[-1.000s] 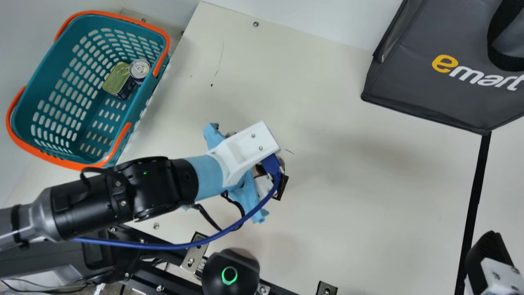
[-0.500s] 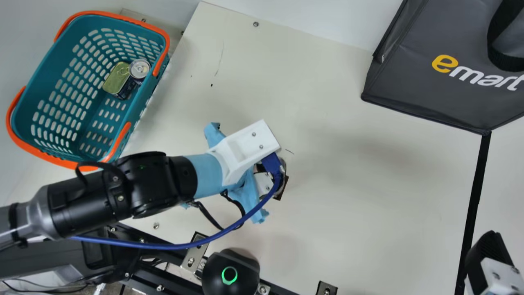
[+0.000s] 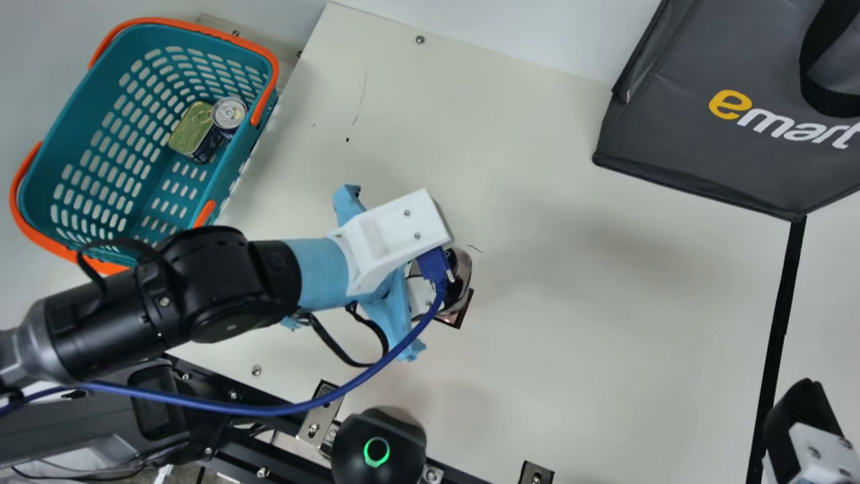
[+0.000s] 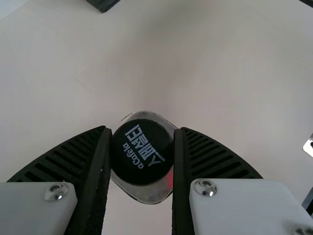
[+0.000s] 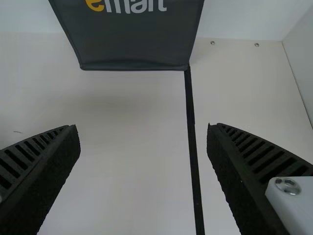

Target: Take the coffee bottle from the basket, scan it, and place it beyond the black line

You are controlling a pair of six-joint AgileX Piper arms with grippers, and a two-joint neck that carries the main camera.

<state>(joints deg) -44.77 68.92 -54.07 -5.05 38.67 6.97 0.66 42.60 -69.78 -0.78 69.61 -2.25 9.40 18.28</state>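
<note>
My left gripper (image 3: 416, 296) is at the middle of the table in the main view, its fingers hidden under the wrist. The coffee bottle (image 3: 462, 269) peeks out beside it. From the left wrist view, that gripper (image 4: 143, 129) has a finger pressed to each side of the bottle's black cap (image 4: 142, 152), the body below, with a red glow on one side. The right gripper (image 3: 806, 423) is at the lower right corner, over the black line (image 3: 779, 336). In the right wrist view the gripper (image 5: 143, 126) stands open, nothing between its fingers.
A teal basket (image 3: 40, 195) with orange handles holds a flat tin (image 3: 193, 129) and a can (image 3: 229, 114) at the left. Opposite, a dark grey bag (image 3: 678, 148) stands near the line's far end. A black device with a green ring (image 3: 379, 444) is at the near edge.
My left arm has shifted a little to the left and up in the main view, uncovering more of the bottle. The right gripper has kept still.
</note>
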